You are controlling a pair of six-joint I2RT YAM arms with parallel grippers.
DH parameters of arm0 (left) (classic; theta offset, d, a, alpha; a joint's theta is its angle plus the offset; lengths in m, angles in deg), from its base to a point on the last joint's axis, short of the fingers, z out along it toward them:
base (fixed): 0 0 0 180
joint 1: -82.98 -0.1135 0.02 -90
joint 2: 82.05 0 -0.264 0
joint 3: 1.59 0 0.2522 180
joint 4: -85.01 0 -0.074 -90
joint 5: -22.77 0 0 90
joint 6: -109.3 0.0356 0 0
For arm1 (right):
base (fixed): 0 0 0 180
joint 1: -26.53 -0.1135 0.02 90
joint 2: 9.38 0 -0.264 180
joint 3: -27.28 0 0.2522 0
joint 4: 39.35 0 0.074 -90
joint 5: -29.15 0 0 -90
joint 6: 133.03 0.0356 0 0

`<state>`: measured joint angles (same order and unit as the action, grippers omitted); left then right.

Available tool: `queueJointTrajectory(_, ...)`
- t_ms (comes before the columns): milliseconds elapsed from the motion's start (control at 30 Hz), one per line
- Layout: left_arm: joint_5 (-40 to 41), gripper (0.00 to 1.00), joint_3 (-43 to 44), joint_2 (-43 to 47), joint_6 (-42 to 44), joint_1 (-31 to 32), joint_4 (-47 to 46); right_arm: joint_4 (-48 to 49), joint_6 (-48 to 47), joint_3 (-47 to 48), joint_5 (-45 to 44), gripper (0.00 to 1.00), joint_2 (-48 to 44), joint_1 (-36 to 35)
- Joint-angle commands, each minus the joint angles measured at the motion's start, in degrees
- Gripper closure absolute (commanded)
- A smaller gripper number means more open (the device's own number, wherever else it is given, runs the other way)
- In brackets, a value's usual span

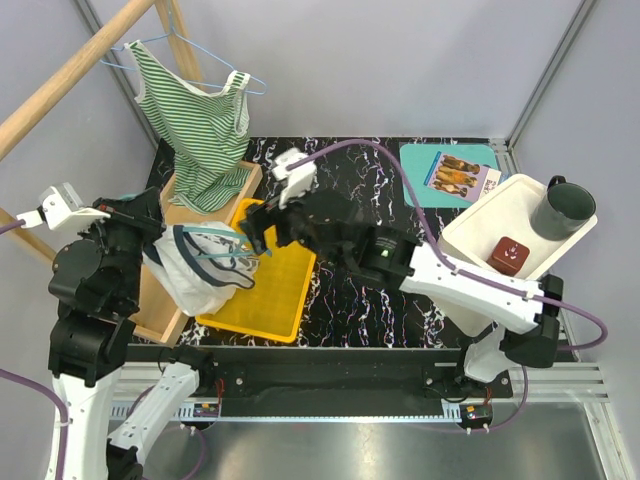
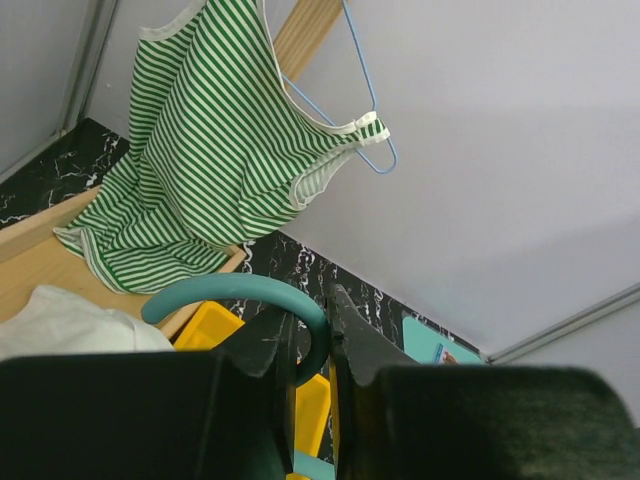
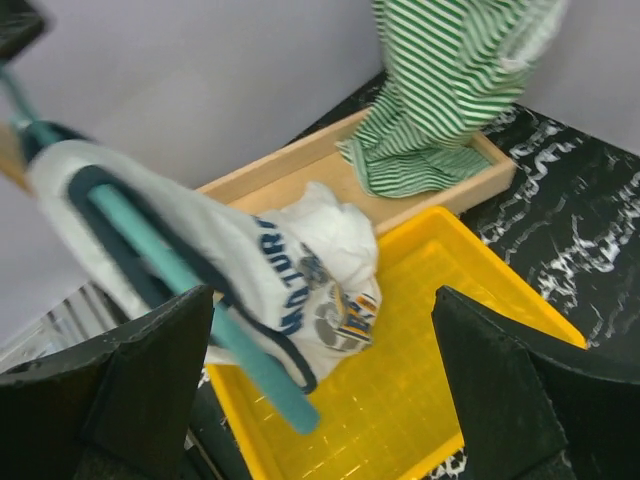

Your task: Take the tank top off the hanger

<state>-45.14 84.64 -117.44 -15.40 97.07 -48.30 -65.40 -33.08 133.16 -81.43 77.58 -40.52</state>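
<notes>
The teal hanger (image 2: 240, 291) bearing the white tank top (image 3: 300, 265) is pinched by left fingers (image 2: 262, 350); right fingers (image 3: 150, 375) are spread over the yellow tray (image 3: 420, 400).

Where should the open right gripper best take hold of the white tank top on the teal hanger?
Probably the navy-trimmed strap edge of the white tank top, by the free end of the teal hanger. The right gripper should come from the tray side, since the left gripper pinches the teal hanger at the opposite end.
</notes>
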Motion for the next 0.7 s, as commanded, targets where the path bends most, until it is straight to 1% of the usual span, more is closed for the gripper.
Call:
queueJointTrajectory(0,2.17,1.0,-0.48,0.42,2.97,-0.03,-4.45,1.92,-7.57,10.0,-2.28,0.04,6.46,-8.08)
queueJointTrajectory(33,1.48,1.0,-0.4,0.16,3.49,-0.02,-4.36,1.92,-9.24,11.67,-1.93,0.05,7.95,-8.8)
queueJointTrajectory(100,0.86,1.0,-0.22,0.15,3.85,-0.02,-4.36,1.92,-9.69,16.06,-0.88,0.07,11.82,-10.81)
queueJointTrajectory(167,0.85,1.0,-0.66,0.5,4.02,-0.03,-4.28,1.92,-11.45,19.31,0.79,0.11,14.97,-11.44)
queueJointTrajectory(200,0.94,1.0,-0.66,0.77,4.02,-0.02,-4.36,2.01,-11.19,20.03,3.85,0.12,15.87,-11.53)
queueJointTrajectory(267,1.29,1.0,-0.84,1.38,3.85,-0.11,-4.45,2.01,-10.75,21.44,6.24,0.15,18.58,-11.62)
queueJointTrajectory(333,1.12,1.0,-0.66,1.65,3.5,-0.02,-4.28,2.27,-11.01,21.53,8.01,0.18,20.0,-11.62)
queueJointTrajectory(367,1.12,1.0,-0.57,1.82,3.5,-0.02,-4.28,3.15,-11.27,21.35,8.27,0.22,21.14,-11.62)
queueJointTrajectory(433,0.77,1.0,-0.57,2.09,3.06,-0.11,-4.28,3.76,-11.71,20.83,8.89,0.23,22.11,-11.62)
queueJointTrajectory(467,0.59,1.0,-0.57,2.17,2.88,-0.03,-4.19,5.42,-11.89,20.3,9.5,0.25,22.64,-11.62)
queueJointTrajectory(533,0.24,1.0,-0.75,2.26,2.27,-0.11,-4.19,7.54,-12.24,18.46,10.65,0.26,22.9,-11.62)
queueJointTrajectory(567,0.15,1.0,-0.92,2.35,2.18,-0.03,-4.19,8.85,-12.15,18.19,10.91,0.29,23.17,-11.62)
queueJointTrajectory(600,0.06,1.0,-1.01,2.44,2.0,-0.11,-4.1,9.21,-12.07,17.84,11.08,0.3,23.17,-11.62)
queueJointTrajectory(667,0.06,1.0,-1.1,2.44,2.18,-0.11,-3.92,11.57,-11.8,16.0,10.13,0.3,22.47,-11.62)
